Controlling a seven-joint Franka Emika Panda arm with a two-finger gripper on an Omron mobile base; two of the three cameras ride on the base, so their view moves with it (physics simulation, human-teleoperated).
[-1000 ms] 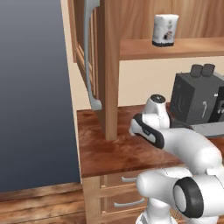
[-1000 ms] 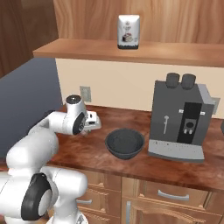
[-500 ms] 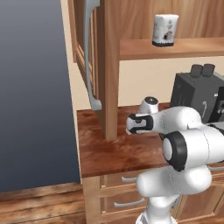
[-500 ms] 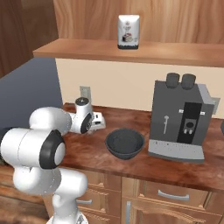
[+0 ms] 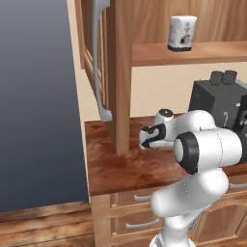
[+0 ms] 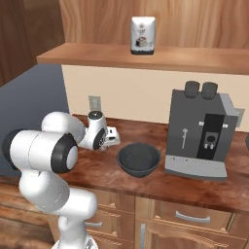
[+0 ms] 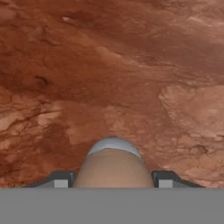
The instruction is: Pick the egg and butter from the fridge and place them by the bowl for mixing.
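The egg [image 7: 113, 168], tan and rounded, sits between the two dark fingertips [image 7: 61, 179] in the hand view, with my gripper [image 7: 113, 180] shut on it. It hangs a little above the red-brown wooden counter [image 7: 131, 65]. From the right base view the gripper [image 6: 113, 136] is low over the counter, just left of the dark grey bowl [image 6: 138, 159]. In the left base view the gripper [image 5: 146, 139] points down, toward the counter. The grey fridge [image 5: 38, 96] stands at the left. The butter is out of view.
A dark coffee machine [image 6: 202, 131] stands right of the bowl. A white canister [image 6: 143, 35] sits on the wooden shelf [image 6: 97, 54] above. A long grey bar handle [image 5: 99, 62] hangs beside the cabinet post. Drawers run below the counter's front edge [image 5: 125, 185].
The arm has swung round over the counter, its elbow now in front of the cameras. The hand, still holding the egg, has shifted slightly toward the bowl.
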